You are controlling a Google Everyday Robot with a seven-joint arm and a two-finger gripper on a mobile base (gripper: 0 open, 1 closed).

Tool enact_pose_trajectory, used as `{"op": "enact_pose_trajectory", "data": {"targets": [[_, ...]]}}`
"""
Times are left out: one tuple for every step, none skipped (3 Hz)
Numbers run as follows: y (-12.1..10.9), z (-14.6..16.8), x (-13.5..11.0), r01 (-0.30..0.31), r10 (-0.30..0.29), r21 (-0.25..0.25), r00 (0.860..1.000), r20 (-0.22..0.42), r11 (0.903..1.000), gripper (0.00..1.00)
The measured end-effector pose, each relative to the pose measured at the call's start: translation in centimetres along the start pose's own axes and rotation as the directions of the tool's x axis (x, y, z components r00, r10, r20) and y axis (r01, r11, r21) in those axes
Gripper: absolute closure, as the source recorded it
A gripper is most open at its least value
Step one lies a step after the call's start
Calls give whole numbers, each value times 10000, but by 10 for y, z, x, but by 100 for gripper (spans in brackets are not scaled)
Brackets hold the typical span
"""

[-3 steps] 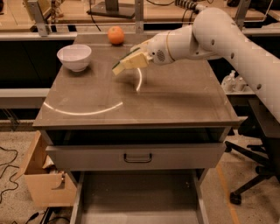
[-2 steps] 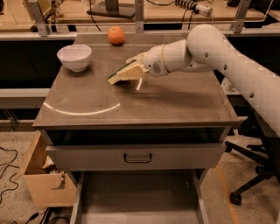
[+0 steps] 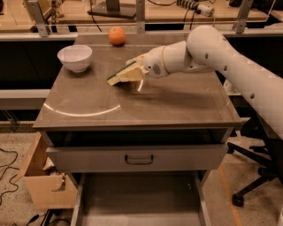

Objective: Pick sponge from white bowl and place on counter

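My gripper is over the middle of the counter, to the right of the white bowl. It is opening around the sponge, whose dark green layer shows between the pale yellow pads. The gripper is tilted down to the left, with its tip low over the counter. I cannot tell if the sponge touches the surface. The white bowl stands at the back left of the counter and looks empty.
A round orange fruit sits at the back edge of the counter. A wooden bench with metal posts runs behind. The cabinet has a handled drawer. A cardboard box is on the floor at left and an office chair base at right.
The gripper has come down towards the counter and moved a little to the left, with the sponge still in it. The bowl and the orange have not moved.
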State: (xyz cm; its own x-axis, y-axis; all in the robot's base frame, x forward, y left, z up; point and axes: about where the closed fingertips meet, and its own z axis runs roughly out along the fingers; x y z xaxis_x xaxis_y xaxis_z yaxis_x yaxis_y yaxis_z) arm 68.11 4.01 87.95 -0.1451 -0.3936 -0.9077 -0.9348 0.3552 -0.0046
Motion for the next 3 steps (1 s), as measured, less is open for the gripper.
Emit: {"op": "enact_pose_trajectory", "data": {"targets": [[1, 3, 0, 3, -3, -47, 10000, -4, 10000, 37], [3, 5, 0, 7, -7, -97, 10000, -8, 10000, 12], [4, 7, 0, 10, -10, -137, 10000, -11, 9999, 0]]}}
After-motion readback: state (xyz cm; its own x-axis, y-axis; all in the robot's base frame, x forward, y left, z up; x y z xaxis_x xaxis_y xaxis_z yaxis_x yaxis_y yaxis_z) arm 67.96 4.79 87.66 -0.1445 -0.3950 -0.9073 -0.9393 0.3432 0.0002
